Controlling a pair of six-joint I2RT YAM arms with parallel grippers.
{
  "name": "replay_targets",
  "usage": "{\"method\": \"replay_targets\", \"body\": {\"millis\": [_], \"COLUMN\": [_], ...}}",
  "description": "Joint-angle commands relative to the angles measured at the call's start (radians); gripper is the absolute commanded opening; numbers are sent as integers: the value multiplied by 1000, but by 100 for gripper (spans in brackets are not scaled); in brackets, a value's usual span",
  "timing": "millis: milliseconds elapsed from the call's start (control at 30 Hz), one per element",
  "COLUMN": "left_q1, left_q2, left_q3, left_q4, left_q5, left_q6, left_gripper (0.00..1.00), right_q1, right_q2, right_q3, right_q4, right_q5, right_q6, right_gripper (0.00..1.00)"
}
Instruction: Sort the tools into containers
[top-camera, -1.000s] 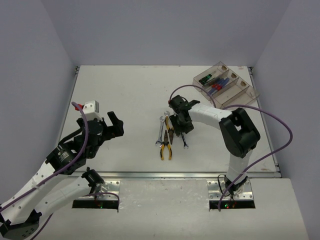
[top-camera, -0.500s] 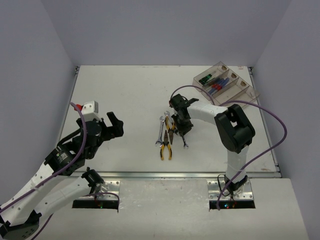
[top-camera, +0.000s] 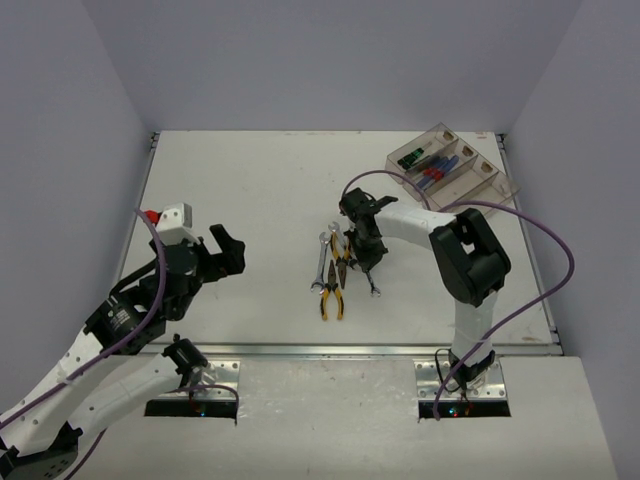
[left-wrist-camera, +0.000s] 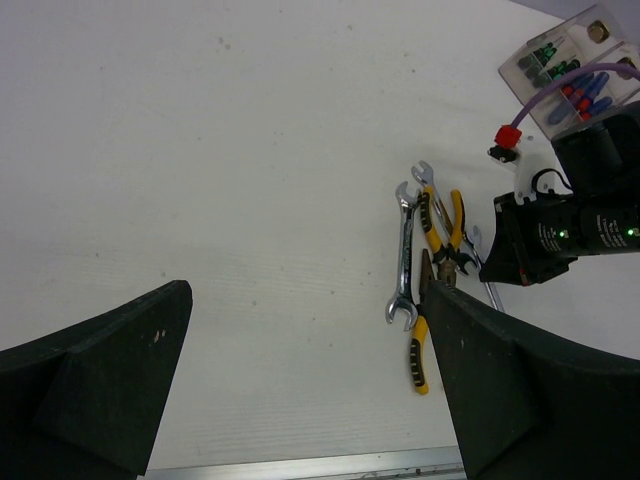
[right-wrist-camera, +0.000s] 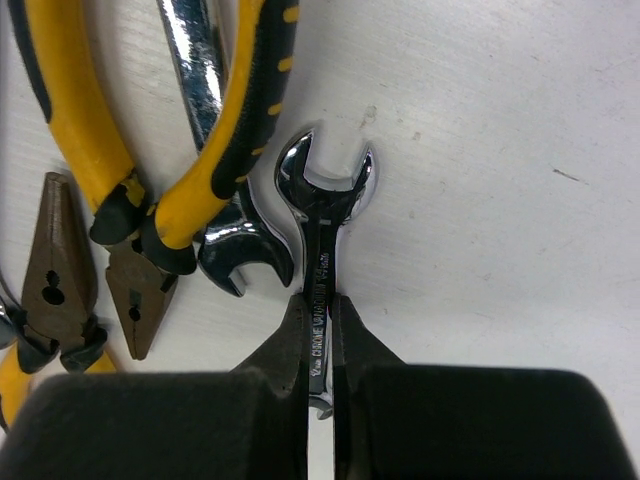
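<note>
My right gripper (right-wrist-camera: 319, 305) is shut on the shank of a small silver wrench (right-wrist-camera: 323, 215), which rests low on the white table (top-camera: 250, 200) beside the tool pile; in the top view that gripper (top-camera: 367, 262) stands over the wrench (top-camera: 373, 287). To its left lie two yellow-and-black pliers (top-camera: 333, 297) (top-camera: 342, 252) and a longer silver wrench (top-camera: 320, 262). The clear containers (top-camera: 478, 188) sit at the far right, with green-handled (top-camera: 414, 156) and blue-and-red screwdrivers (top-camera: 436, 172) in two bins. My left gripper (top-camera: 225, 252) hovers open over the left side, holding nothing.
A purple cable (top-camera: 545, 240) loops round the right arm. The left wrist view shows the tool pile (left-wrist-camera: 425, 250) and the right arm's wrist (left-wrist-camera: 560, 235) ahead of its open fingers (left-wrist-camera: 120, 370). A metal rail (top-camera: 340, 349) edges the table's near side.
The right gripper's jaws have closed onto the small wrench. The left arm has barely moved, its gripper staying open.
</note>
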Motion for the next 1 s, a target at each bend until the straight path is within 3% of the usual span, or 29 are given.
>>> {"method": "replay_targets", "body": {"millis": [0,467,700,967], "left_q1": [8,8,7,8], "left_q2": [-10,-8,-10,11], "left_q3": [-6,-3,-5,-3], "left_q4": [50,41,40,36], "left_q5": [8,-11,-16,-18], "left_q6": [17,7,5,0], "left_gripper": [100,100,100,100], "right_q1": [-28,-137,-367,-596], "right_q2": [-61,-237,-281,-138], "right_q3": [-29,-43,80,315], "right_q4": [-17,-6,29,56], "right_q5": [75,113,115,166], "right_q6": [17,63,127,269], "right_gripper": [0,0,0,0]}}
